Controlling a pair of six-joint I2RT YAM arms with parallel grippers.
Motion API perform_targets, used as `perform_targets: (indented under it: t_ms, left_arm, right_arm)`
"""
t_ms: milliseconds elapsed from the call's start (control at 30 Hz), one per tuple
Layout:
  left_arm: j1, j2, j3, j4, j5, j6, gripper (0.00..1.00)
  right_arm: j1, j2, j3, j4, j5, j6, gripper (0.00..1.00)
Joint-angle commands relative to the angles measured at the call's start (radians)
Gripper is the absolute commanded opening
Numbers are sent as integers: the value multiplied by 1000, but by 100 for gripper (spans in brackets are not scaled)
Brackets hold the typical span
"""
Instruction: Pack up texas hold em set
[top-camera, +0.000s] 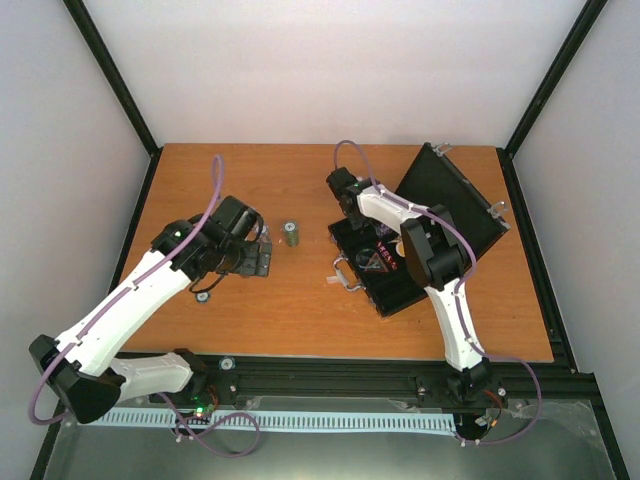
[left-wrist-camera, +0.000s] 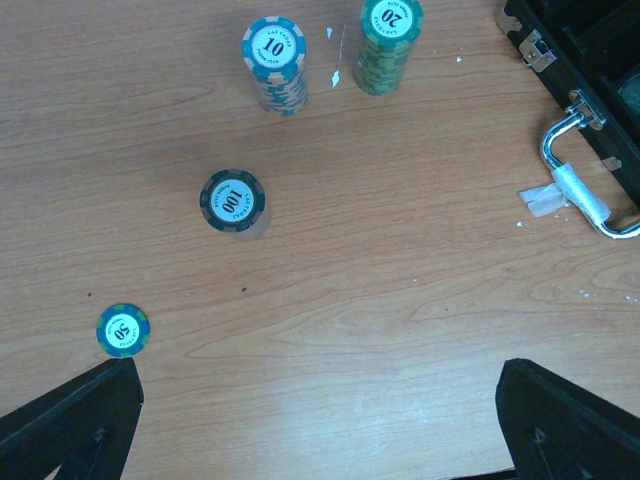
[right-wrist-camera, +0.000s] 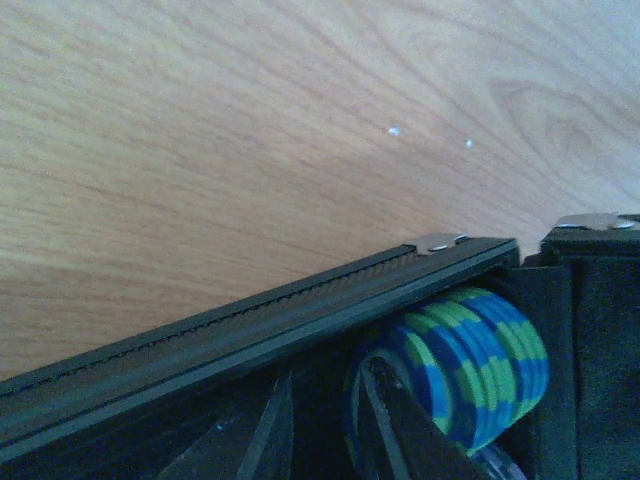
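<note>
The black case lies open at the right of the table, its lid tilted back and its silver handle facing left. My right gripper is down inside the case by its wall. Its jaws stand a narrow gap apart, and one finger rests against the end of a row of blue-and-green chips. Nothing shows between the fingers. My left gripper hangs wide open and empty over bare wood. Ahead of it stand a "10" stack, a "20" stack and a "100" stack, with a single chip lying flat.
A small round disc lies on the table below the left arm. A strip of white tape sits by the case handle. White walls and black frame posts close in the table on three sides.
</note>
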Motion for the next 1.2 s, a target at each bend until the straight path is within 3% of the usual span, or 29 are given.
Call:
perform_targets:
  t_ms: [0,533,1167]
  left_arm:
    - [3,6,24,-7,5,-6,100]
    - [3,31,49,1,7,3,100]
    - [3,31,47,3,11,3,100]
  right_arm:
    - [-8,30,-19,12,13,7,23]
    - [-8,-24,41,-12,-1,-5,31]
    - [-12,-49,85,-42,35,-13,35]
